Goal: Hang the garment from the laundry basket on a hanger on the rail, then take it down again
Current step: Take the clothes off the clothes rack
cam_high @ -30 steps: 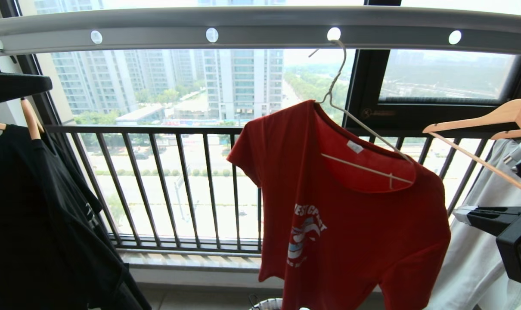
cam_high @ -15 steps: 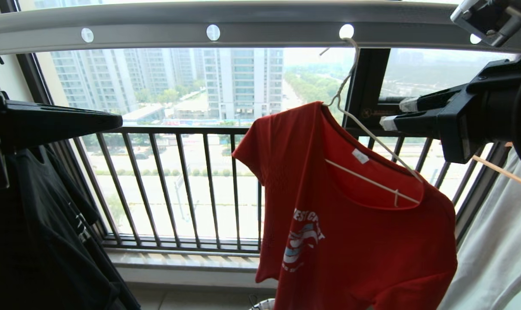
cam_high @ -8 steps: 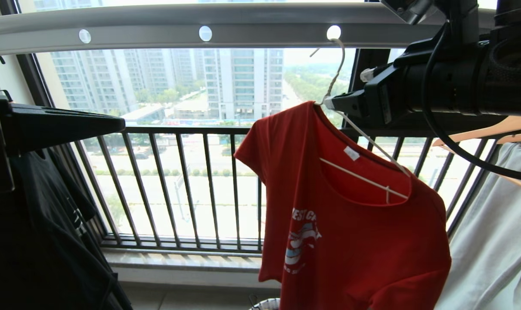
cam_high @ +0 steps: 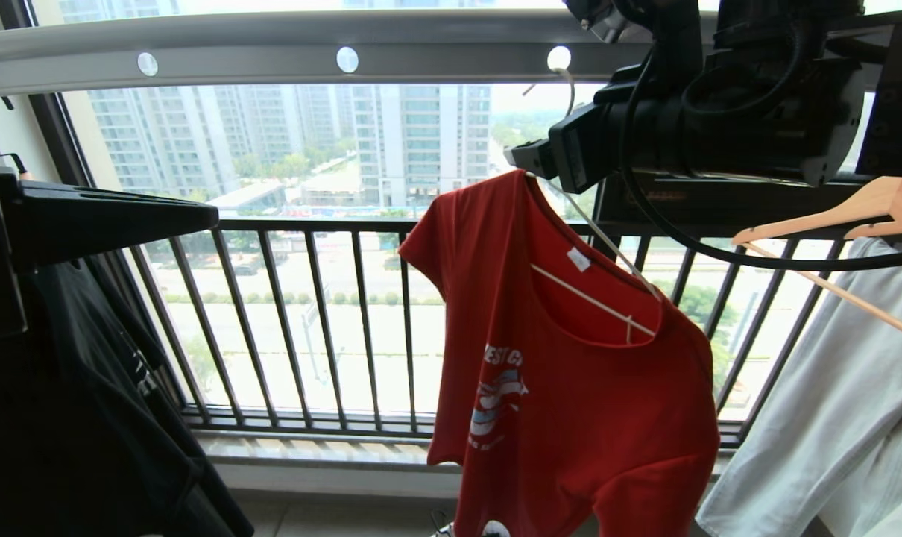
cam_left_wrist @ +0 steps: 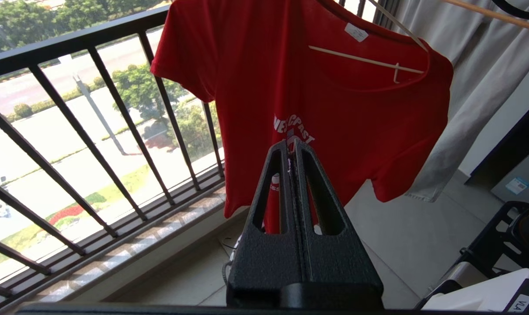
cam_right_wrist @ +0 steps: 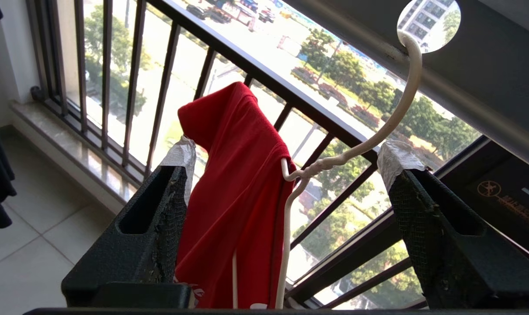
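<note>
balcony, tiled floor (cam_left_wrist: 404, 236), dark railing (cam_high: 302, 313), red t-shirt (cam_high: 570, 403) on hanger (cam_right_wrist: 356, 148) centre frame, right gripper (cam_right_wrist: 286, 157) fingers wide around hanger neck, left gripper (cam_left_wrist: 294, 146) fingers pressed together, empty

Head view faces the rail (cam_high: 272, 52) and window; both wrist views look close at the shirt (cam_left_wrist: 317, 109), shared by all three.

We see a red garment (cam_high: 593, 418) with white lettering and a white-blue graphic on a cream-white hanger (cam_high: 593, 298), beneath a grey-silver rail (cam_high: 272, 52); a black T-shirt (cam_high: 71, 418) hangs alongside.
</note>
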Motion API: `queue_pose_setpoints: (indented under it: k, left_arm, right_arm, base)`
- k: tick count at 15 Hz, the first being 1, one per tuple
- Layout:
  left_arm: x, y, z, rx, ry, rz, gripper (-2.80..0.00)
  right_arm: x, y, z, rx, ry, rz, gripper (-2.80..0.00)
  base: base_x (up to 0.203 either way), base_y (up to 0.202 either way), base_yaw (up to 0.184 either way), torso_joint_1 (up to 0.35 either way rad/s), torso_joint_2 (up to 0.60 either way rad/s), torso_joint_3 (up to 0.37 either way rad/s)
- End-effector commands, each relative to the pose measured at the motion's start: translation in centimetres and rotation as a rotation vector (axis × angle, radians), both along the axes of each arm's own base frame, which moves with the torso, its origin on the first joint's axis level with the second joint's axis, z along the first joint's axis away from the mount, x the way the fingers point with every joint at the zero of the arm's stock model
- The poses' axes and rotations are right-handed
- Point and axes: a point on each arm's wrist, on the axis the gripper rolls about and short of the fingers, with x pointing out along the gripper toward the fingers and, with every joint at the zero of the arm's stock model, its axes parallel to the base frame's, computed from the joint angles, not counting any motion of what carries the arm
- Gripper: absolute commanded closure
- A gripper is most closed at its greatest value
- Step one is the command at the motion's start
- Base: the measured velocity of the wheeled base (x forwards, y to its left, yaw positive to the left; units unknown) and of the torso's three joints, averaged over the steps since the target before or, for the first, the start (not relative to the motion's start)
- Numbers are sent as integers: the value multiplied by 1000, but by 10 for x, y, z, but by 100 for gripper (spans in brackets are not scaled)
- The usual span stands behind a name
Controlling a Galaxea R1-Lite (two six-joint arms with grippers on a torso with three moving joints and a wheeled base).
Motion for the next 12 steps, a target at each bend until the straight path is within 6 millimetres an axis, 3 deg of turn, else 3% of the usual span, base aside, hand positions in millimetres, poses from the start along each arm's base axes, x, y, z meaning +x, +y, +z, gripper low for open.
queue_pose_setpoints:
  k: [1, 5, 12]
  left_arm:
    - [0, 0, 0, 1, 1, -2, 0]
    - [8, -5, -5, 16, 28, -6, 0]
    - [44, -39, -25, 48, 108, -89, 0]
  right_arm:
    - [12, 9, -8, -13, 13, -2, 0]
    - [26, 18, -6, -1, -3, -5, 0]
    - [30, 13, -6, -4, -2, -24, 0]
  base:
    - [0, 0, 0, 0, 0, 0]
    - [0, 0, 0, 0, 0, 0]
    - [0, 0, 0, 0, 0, 0]
